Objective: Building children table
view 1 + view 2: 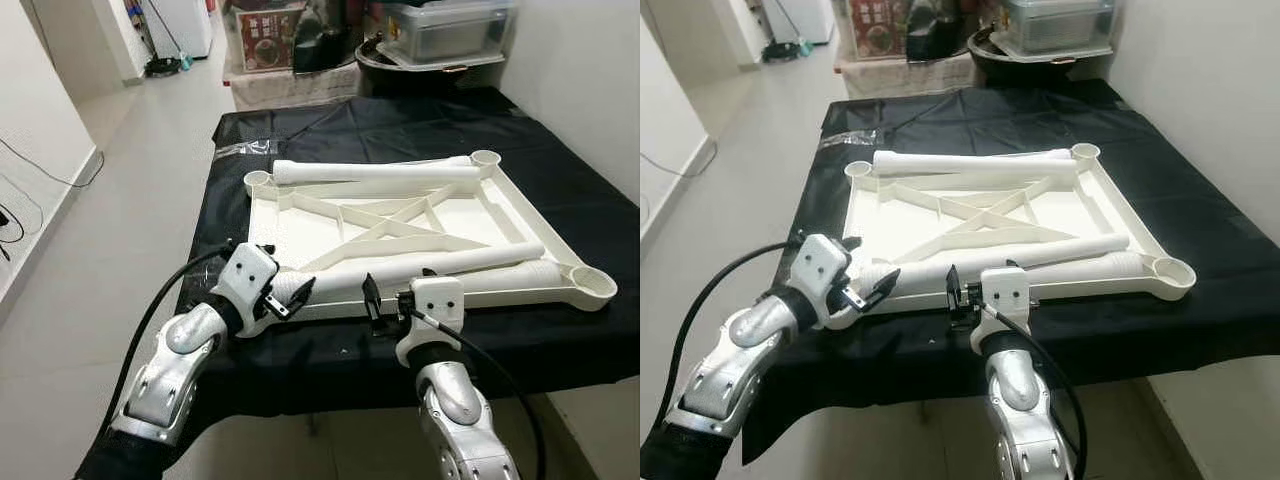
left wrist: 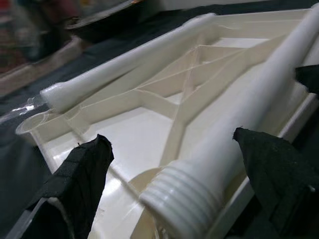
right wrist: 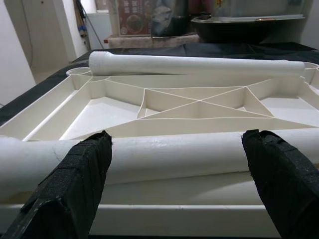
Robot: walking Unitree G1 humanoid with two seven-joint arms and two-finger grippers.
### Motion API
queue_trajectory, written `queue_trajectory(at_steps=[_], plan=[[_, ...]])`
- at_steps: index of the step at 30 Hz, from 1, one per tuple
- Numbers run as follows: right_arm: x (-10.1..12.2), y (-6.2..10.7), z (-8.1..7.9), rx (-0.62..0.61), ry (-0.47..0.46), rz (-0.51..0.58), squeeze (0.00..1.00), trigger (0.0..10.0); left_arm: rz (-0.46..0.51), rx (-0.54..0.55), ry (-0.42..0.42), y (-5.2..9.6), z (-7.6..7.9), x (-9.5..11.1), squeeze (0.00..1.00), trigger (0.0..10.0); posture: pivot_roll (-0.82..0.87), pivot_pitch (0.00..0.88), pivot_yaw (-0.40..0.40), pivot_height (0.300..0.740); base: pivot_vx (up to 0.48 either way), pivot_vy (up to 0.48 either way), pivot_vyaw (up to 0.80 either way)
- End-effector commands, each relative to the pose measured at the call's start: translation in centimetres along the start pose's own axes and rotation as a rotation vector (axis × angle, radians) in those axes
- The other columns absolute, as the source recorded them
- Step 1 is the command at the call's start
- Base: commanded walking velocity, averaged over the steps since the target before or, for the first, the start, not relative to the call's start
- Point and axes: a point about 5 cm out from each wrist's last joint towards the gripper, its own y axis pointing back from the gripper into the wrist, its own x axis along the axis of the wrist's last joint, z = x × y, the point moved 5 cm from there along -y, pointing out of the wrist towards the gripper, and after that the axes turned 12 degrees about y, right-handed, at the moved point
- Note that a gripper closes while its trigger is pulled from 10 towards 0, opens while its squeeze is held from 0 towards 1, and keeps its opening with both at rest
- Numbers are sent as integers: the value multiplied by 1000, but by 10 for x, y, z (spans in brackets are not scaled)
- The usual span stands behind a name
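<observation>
- Two silver, glossy arm shells are seen, jointed in rounded segments.
- Each wrist is capped by a white, boxy housing with small dark screw holes.
- A black cable is looped along each arm.
- The left gripper and right gripper are fitted with long black fingers, padded in coarse, frayed-edged material.

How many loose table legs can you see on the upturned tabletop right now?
4: two far legs along the back edge; two near legs side by side, one between both tools, the other toward the right corner socket. The fourth, at the back edge, is partly visible.
</observation>
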Motion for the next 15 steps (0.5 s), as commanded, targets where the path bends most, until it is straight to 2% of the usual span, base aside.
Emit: queue_trajectory(at_steps=[1,4,6,7,9,15], plan=[[-8,1,-2,13,3,-24,0,10000,-10,82,24,8,-2,-8,0,10000,75,65,10,740,0,0,0],[-8,1,-2,13,3,-24,0,10000,-10,82,24,8,-2,-8,0,10000,75,65,10,740,0,0,0],[-10,2,-2,14,9,-29,0,10000,-3,121,37,13,-1,-11,0,10000,75,62,9,740,0,0,0],[-10,2,-4,22,12,-30,0,10000,6,218,43,25,-2,-15,0,10000,71,56,6,740,0,0,0],[-9,1,-5,25,12,-28,0,10000,7,269,53,31,-3,-18,0,10000,69,54,4,740,0,0,0],[-9,0,-5,25,14,-26,0,10000,15,290,61,33,-1,-18,0,10000,71,50,1,740,0,0,0]])
